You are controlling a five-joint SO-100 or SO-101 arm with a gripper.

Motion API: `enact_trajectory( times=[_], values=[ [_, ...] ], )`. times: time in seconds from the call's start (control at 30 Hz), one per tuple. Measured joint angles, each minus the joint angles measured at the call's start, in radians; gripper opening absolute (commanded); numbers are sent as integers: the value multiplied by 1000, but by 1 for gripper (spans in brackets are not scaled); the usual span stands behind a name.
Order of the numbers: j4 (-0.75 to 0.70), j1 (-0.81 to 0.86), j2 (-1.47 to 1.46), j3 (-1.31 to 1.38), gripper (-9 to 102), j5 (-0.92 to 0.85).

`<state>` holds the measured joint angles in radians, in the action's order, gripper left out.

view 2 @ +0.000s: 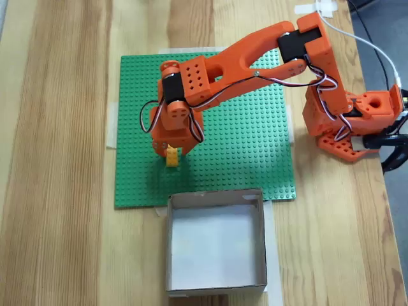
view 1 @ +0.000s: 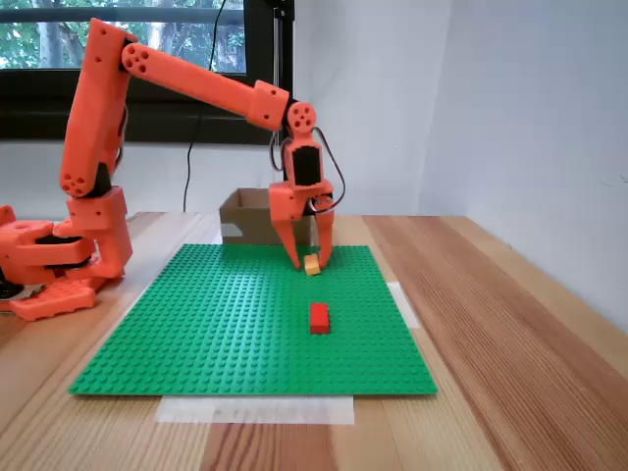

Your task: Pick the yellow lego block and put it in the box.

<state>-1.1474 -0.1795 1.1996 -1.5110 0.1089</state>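
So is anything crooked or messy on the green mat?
Only a little. The yellow lego block sits slightly turned between the gripper fingers but flat on the green baseplate. The red brick lies flat, and the box stands upright and empty.

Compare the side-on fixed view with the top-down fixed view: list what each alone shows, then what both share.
Side-on fixed view alone: the red brick on the green baseplate, a window behind the arm, and white tape at the plate's near edge.

Top-down fixed view alone: the pale inside floor of the box, which holds no brick.

Both: the orange arm, its gripper down at the yellow lego block, which looks slightly turned in the side-on view, the baseplate, the box and the wooden table.
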Motion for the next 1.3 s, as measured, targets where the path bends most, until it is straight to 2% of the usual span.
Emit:
enact_trajectory(
  times=[0.63,1.3],
  values=[
    [28,9,0,-15,2,-25],
    [0,15,54,-46,0,-54]
  ],
)
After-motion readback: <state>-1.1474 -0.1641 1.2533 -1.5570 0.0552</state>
